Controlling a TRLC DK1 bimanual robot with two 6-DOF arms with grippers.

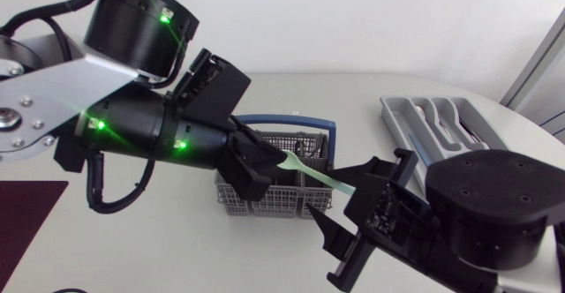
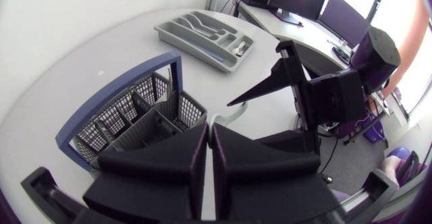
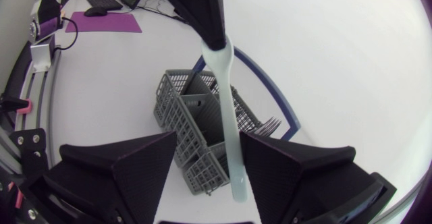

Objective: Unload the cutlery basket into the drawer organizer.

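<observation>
My left gripper hangs over the grey cutlery basket with the blue handle, shut on the wide end of a pale green plastic utensil. The utensil slants out toward my right gripper. In the right wrist view the utensil's handle hangs between the right gripper's spread fingers, close to one finger, and the fingers do not clamp it. Metal fork tines stick up from the basket. The grey drawer organizer lies at the far right with cutlery in it.
A dark purple mat lies at the table's near left. The organizer sits beyond the basket as seen from the left wrist. Both arms crowd the space just above the basket.
</observation>
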